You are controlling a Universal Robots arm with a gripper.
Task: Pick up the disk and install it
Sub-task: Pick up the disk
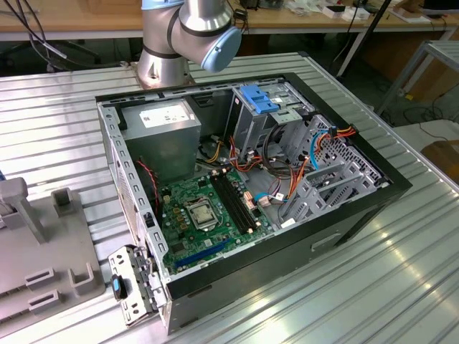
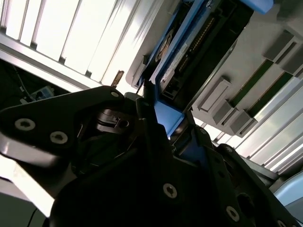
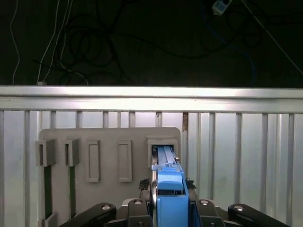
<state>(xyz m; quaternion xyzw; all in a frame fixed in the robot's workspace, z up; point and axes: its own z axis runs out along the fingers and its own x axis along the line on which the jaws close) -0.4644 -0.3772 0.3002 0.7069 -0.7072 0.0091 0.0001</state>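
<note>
The disk [image 3: 165, 158], a dark body edged with bright blue rails, stands on edge in a slot of the grey holder [image 3: 109, 142]. In both wrist views my gripper [image 3: 169, 191] is shut on the disk's near end, one black finger on each flat side. The second wrist view shows the disk [image 2: 189, 52] running from the gripper [image 2: 168, 120] towards the holder [image 2: 246, 61]. The far end still rests in the slot.
An open computer case [image 1: 358, 208] lies on the ribbed metal table [image 1: 373, 287], with motherboard [image 1: 204, 215], power supply [image 1: 161, 125] and a drive cage with light-blue latches [image 1: 262, 100]. The grey holder [image 1: 43, 244] sits at the exterior view's left. The arm's base [image 1: 172, 43] stands behind the case.
</note>
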